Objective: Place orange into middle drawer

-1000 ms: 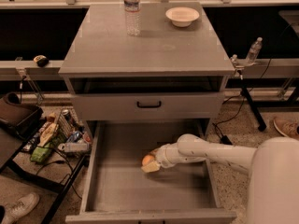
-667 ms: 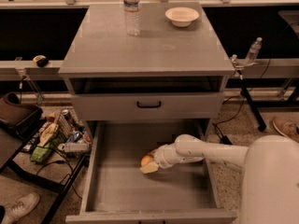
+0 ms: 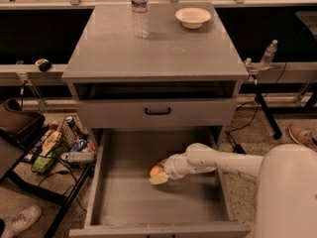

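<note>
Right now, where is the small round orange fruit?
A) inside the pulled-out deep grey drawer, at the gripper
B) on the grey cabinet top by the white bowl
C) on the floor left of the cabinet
A: the small round orange fruit is over the flat floor of the pulled-out deep grey drawer, right against the gripper, which reaches in from the right.

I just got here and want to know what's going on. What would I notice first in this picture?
Probably the big white robot arm reaching into the open grey drawer near the floor, with its end effector right at a small orange inside it. Next you'd spot the water bottle and the white bowl standing at the back of the cabinet top.
</note>
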Robot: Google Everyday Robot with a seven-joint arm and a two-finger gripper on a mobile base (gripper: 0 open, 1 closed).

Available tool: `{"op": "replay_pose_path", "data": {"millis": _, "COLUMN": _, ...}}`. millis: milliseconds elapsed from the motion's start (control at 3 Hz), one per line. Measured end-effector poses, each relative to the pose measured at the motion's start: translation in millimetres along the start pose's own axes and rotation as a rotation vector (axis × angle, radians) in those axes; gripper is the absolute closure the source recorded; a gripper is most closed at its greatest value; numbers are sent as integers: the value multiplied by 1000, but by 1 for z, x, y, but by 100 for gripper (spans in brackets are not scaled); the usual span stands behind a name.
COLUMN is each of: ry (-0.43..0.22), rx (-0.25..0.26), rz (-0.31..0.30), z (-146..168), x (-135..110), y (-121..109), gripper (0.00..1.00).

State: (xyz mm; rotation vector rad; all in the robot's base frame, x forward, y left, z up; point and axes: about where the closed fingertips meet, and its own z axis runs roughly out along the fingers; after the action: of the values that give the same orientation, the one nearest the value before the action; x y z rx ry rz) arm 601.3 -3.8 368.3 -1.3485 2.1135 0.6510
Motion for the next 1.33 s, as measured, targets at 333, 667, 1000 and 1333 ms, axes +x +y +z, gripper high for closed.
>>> {"op": "replay_pose_path", "data": {"millis": 333, "ry": 0, "rx": 0, "rz": 0, "z": 0, "x": 0, "y": 0, "gripper": 11}}
{"op": "replay_pose_path", "data": {"millis": 667, "ry": 0, "rx": 0, "rz": 0, "z": 0, "x": 0, "y": 0, "gripper": 0}}
{"op": "replay_pose_path", "data": {"millis": 1000, "ry": 3, "rx": 4, "rz": -1, "z": -1, "x": -3, "y": 2, "gripper": 0}}
{"op": "replay_pose_path", "data": {"millis": 1333, "ry": 14, "rx": 21, "rz": -9, "z": -6, "x": -11, "y": 7, "gripper": 0}}
